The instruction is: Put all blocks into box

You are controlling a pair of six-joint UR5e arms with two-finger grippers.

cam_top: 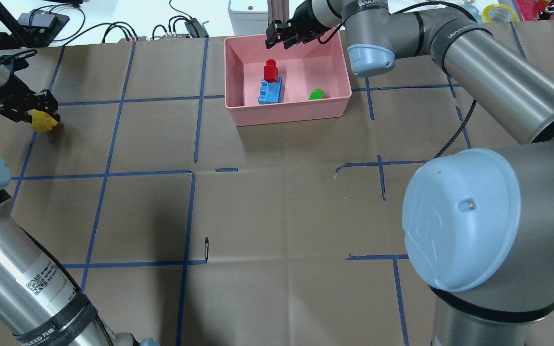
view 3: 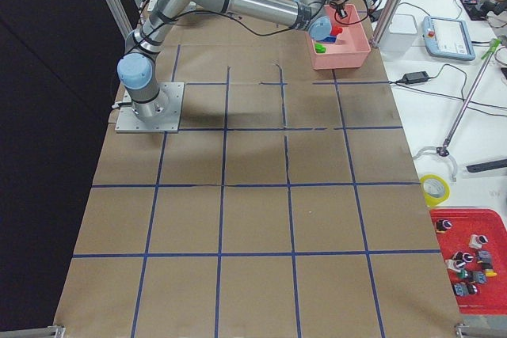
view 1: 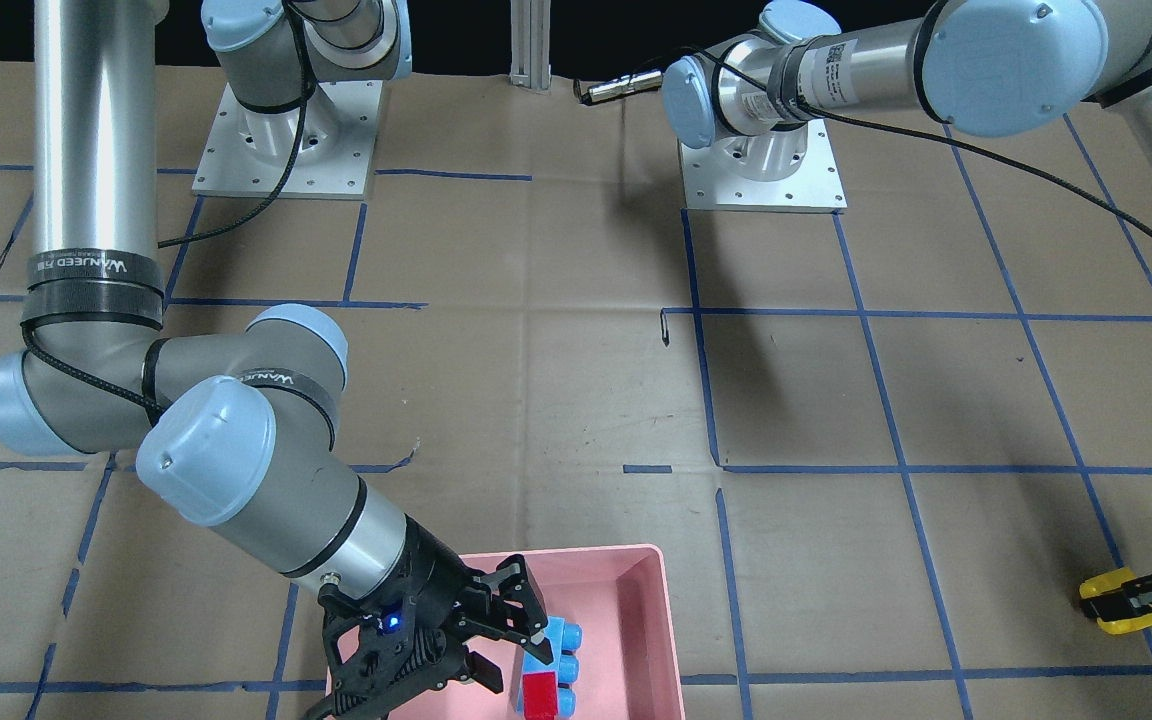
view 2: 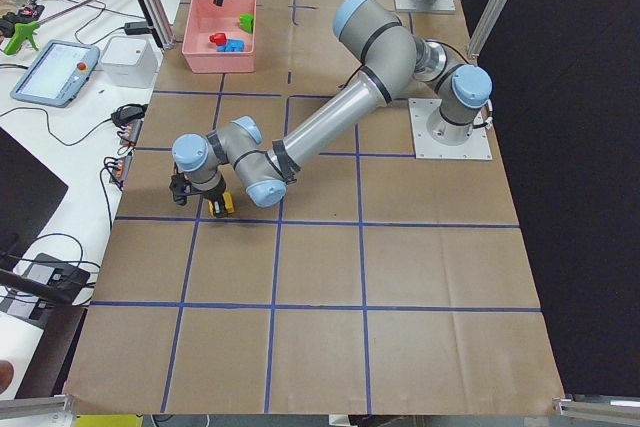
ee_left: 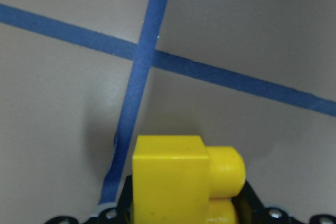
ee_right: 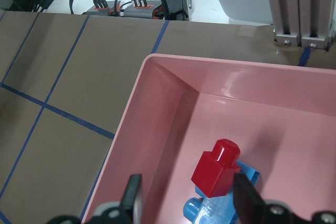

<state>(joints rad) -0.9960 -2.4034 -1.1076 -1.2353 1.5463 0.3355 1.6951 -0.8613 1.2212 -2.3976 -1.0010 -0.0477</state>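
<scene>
Overhead exterior: left pincer (cam_top: 40,114) grips yellow brick (cam_top: 44,122), right pincer (cam_top: 279,43) spread over box (cam_top: 286,113).

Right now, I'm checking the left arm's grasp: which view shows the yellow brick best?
The left wrist view: the yellow brick sits large and close, a stud visible, in the left gripper. Overhead and front-facing show it small; exterior left, tinier; exterior right, a speck at most; right wrist, nothing.

light: bright, even | shadows: soft | left wrist view: blurred
</scene>
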